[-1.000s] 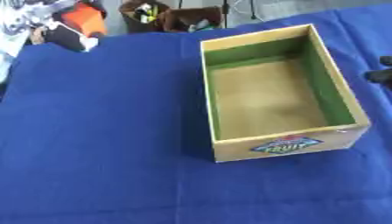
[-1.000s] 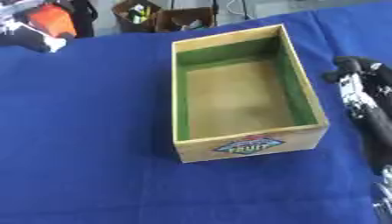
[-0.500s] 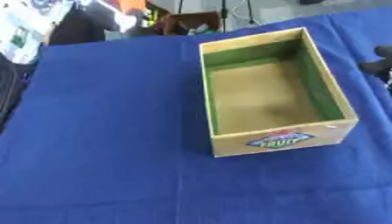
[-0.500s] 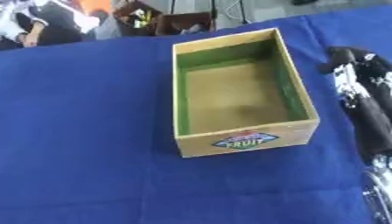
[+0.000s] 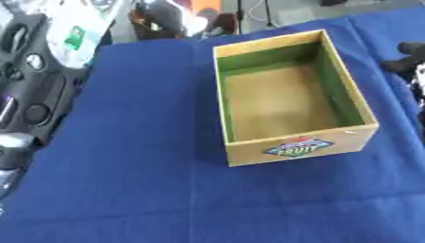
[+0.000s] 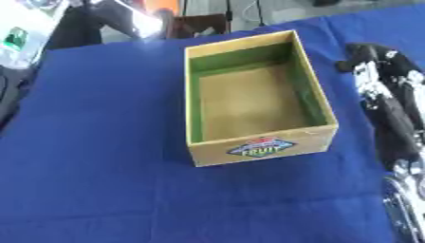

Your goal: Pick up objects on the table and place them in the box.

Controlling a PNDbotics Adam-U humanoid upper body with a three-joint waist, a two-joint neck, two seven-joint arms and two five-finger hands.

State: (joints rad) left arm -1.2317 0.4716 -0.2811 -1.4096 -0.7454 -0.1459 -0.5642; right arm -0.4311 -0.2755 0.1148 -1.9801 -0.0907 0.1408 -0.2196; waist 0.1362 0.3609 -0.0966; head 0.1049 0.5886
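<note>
A wooden box [image 5: 249,153] with green inner walls and a FRUIT label on its front stands in the middle of the blue-covered table [image 5: 124,171]. Its brown floor is bare. My right hand [image 6: 374,54] hovers just right of the box's far right corner, apart from it, with the black and silver forearm [image 6: 398,118] running down the right edge. My left arm [image 5: 29,90] comes up along the left edge. At its top end is a white packet [image 5: 79,28] with a green mark, beyond the table's far left corner. The left hand itself is not clear against it.
Dark brown clutter [image 6: 203,23] and bright blurred shapes lie beyond the table's far edge. The blue cloth spreads left of and in front of the box.
The left arm has come into view along the left edge, and the white packet with the green mark has moved right toward the table's far corner. The right hand has barely moved.
</note>
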